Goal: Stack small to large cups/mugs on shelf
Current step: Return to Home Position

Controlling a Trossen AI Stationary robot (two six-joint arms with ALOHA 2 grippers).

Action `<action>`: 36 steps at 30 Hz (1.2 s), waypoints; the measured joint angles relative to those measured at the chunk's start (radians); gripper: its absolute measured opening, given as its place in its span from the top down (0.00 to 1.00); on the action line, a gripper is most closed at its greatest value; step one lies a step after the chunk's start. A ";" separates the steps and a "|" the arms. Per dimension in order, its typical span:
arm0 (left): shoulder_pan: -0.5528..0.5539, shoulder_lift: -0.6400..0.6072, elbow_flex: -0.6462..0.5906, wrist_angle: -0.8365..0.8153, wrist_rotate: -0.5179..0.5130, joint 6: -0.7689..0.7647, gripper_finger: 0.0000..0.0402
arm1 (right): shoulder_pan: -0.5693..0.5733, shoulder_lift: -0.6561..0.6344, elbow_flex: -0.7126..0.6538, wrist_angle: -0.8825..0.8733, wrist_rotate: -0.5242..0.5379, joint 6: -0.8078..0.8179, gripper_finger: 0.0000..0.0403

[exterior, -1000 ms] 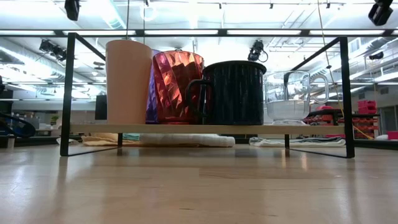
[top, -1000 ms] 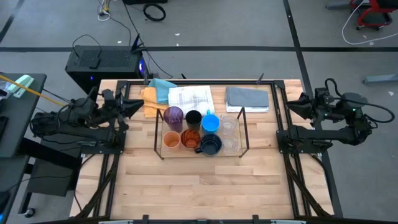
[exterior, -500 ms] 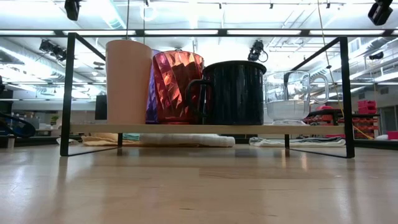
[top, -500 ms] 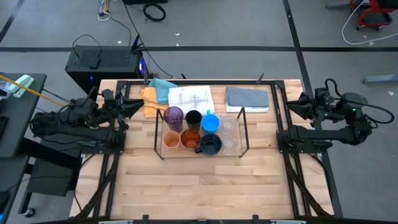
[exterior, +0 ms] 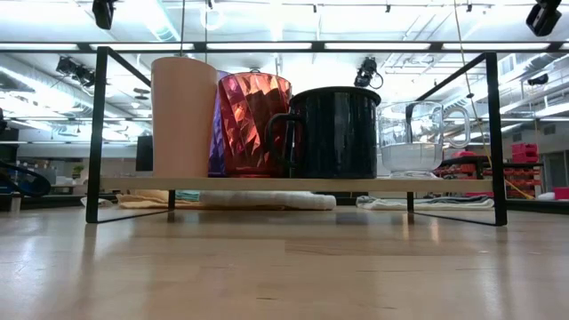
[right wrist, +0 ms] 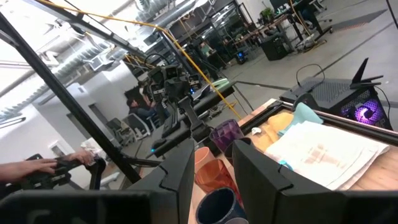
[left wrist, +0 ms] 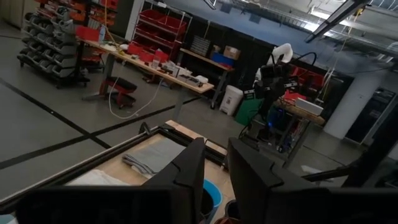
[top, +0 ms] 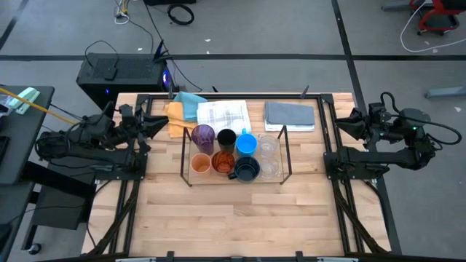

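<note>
High view, left to right: left gripper point(top: 156, 125) folded back at the table's point(top: 240, 218) left edge, pointing inward; shelf point(top: 183, 156) mid-table with purple cup point(top: 203, 135), black cup point(top: 226, 137) and blue cup point(top: 246, 144) behind, orange cup point(top: 201, 164), orange glass point(top: 223, 163) and navy mug point(top: 247, 169) in front, clear glass point(top: 268, 146) at its right end; right gripper point(top: 346, 125) mirrored at the right edge. Wrist views alone: each gripper's fingers point(left wrist: 189, 171) narrowly apart, gripping nothing. Low view alone: front row raised on the shelf board, glass handle visible.
</note>
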 joint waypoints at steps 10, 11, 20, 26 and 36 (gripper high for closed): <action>0.001 -0.085 0.000 -0.142 0.110 0.154 0.83 | 0.000 0.000 0.000 0.000 0.000 0.000 0.71; -0.002 -0.089 0.000 -0.159 0.125 0.149 0.83 | 0.000 0.000 0.000 0.000 0.000 0.000 0.71; 0.014 -0.197 0.000 -0.331 0.323 0.052 0.80 | 0.000 0.001 0.001 0.000 0.000 0.000 0.71; 0.022 -0.259 -0.022 -0.298 0.363 0.127 0.82 | 0.000 0.001 0.001 0.000 0.000 0.000 0.71; 0.025 -0.360 -0.383 0.197 0.364 0.264 0.81 | 0.000 0.001 0.000 0.000 0.000 0.000 0.71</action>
